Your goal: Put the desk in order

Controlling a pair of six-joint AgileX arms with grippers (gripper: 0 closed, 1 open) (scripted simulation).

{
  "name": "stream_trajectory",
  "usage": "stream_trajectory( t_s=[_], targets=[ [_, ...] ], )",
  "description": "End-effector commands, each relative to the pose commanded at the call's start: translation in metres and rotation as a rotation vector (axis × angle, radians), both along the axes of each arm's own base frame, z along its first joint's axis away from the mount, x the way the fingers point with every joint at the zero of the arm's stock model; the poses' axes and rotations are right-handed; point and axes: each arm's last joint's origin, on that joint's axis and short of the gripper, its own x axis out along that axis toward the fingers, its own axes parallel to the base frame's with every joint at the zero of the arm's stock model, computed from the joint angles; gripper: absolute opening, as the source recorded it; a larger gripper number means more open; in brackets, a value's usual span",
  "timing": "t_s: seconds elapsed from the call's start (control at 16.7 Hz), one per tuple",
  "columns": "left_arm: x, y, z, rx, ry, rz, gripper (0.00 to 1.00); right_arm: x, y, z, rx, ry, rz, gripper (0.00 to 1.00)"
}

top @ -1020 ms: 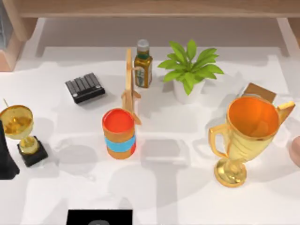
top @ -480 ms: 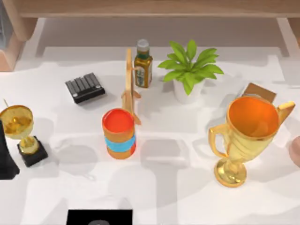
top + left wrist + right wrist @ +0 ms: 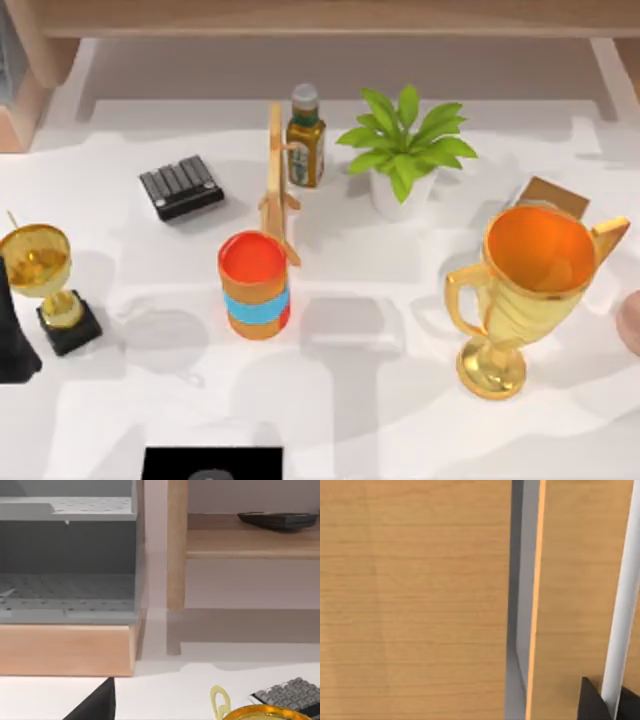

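The desk [image 3: 380, 400] is a broad white tabletop with light wooden trim at the back. On it stand a small gold trophy [image 3: 40, 270] on a black base at the left, an orange cup with a blue band [image 3: 254, 285] in the middle, and a large gold trophy [image 3: 525, 290] at the right. A dark part of my left arm [image 3: 12, 340] rises at the left edge beside the small trophy, whose rim [image 3: 265, 712] shows in the left wrist view. A dark piece of my right gripper [image 3: 592, 700] sits close against wooden panels.
Toward the back are a black keypad [image 3: 181, 186], an upright wooden stand [image 3: 277, 180], a grey-capped bottle [image 3: 305, 135] and a potted plant [image 3: 405, 150]. A brown block [image 3: 552, 195] lies behind the large trophy. A black panel [image 3: 212, 465] sits at the front edge. A grey shelf unit [image 3: 67, 555] stands behind.
No object has moved. Only the soft shadows on the white tabletop have shifted a little.
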Motion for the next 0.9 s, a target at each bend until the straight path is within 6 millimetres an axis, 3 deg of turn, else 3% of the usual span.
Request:
stream_trajectory(
  t_s=[0.18, 0.42, 0.54, 0.84, 0.9],
  targets=[
    [0.0, 0.0, 0.0, 0.0, 0.0, 0.0, 1.0, 0.009, 0.001, -0.007, 0.018, 0.025, -0.001, 0.0],
    [0.0, 0.0, 0.0, 0.0, 0.0, 0.0, 1.0, 0.046, -0.005, 0.006, -0.008, -0.023, -0.004, 0.0],
    [0.0, 0.0, 0.0, 0.0, 0.0, 0.0, 1.0, 0.059, -0.004, 0.003, -0.003, -0.009, -0.004, 0.0],
    [0.0, 0.0, 0.0, 0.0, 0.0, 0.0, 1.0, 0.063, -0.001, 0.0, 0.0, 0.0, 0.0, 0.0],
    [0.0, 0.0, 0.0, 0.0, 0.0, 0.0, 1.0, 0.063, -0.001, 0.0, 0.0, 0.0, 0.0, 0.08]
  ],
)
